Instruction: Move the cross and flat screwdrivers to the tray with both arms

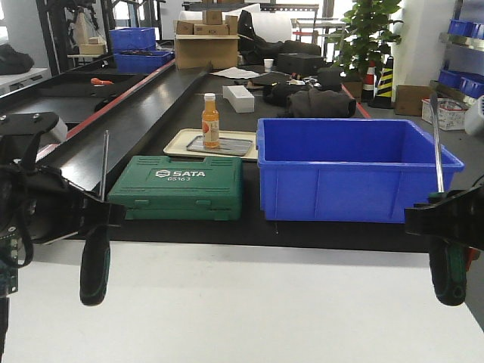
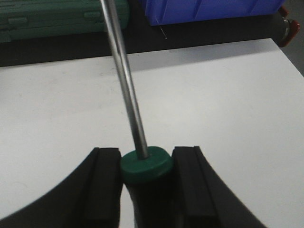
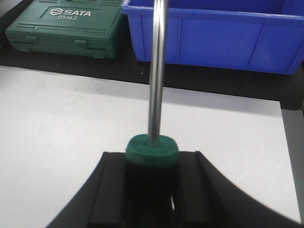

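Screwdrivers, 2 of them, are held upright over the white table [image 1: 242, 318], 1 in each gripper. The left gripper [image 1: 97, 217] is closed onto the black-and-green handle of the left screwdriver [image 1: 95, 265], well to the left of the blue bin [image 1: 355, 174] and on its near side. The handle points down and the steel shaft rises almost straight up. In the left wrist view its 2 black fingers [image 2: 105, 185] press the handle's sides just under the green collar.

The right gripper [image 1: 445, 217] is clamped the same way on the right screwdriver [image 1: 448, 276], in front of the bin's right end, and the shaft crosses that end of the bin. Both tips are too small to tell which is flat and which is cross.

The grey tray [image 1: 240, 146] lies just left of the bin's far left corner, inside a beige tray [image 1: 175, 144], and an orange bottle [image 1: 210, 121] stands on it. A green SATA case [image 1: 178, 189] sits just left of the bin on the black surface.
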### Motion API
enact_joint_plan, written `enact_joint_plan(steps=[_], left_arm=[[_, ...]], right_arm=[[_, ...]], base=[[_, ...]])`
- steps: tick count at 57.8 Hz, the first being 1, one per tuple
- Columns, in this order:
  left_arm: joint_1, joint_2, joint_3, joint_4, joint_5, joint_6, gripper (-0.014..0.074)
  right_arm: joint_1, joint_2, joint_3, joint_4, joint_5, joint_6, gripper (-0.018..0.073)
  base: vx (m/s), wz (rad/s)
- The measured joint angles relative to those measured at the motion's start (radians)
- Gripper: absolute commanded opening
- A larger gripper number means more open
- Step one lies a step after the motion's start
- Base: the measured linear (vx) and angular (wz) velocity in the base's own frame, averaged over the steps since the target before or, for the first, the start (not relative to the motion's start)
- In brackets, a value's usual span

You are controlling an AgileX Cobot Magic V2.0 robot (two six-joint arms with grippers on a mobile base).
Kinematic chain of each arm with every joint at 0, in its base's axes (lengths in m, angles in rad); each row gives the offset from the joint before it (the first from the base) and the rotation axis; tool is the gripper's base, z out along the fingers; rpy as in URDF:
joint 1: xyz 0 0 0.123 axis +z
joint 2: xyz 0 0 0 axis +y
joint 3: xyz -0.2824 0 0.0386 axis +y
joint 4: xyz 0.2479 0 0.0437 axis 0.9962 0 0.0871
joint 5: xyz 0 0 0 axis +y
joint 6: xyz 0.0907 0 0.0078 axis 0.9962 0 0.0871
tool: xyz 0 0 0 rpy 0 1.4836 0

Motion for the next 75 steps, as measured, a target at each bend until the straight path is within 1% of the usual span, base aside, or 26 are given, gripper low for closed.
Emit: enact_joint_plan(steps=[10, 75], left_arm=[[0.000, -0.021, 0.040, 0.000, -0.008, -0.001, -0.0001], [0.000, -0.025, 0.041, 0.000, 0.007, -0.001, -0.0001]], right_arm=[[0.000, 0.002, 0.000, 0.001, -0.010, -0.001, -0.0009], [0.000, 0.002, 0.000, 0.001, -0.009, -0.001, -0.0009]], base=[[0.00, 0.00], [0.00, 0.00]])
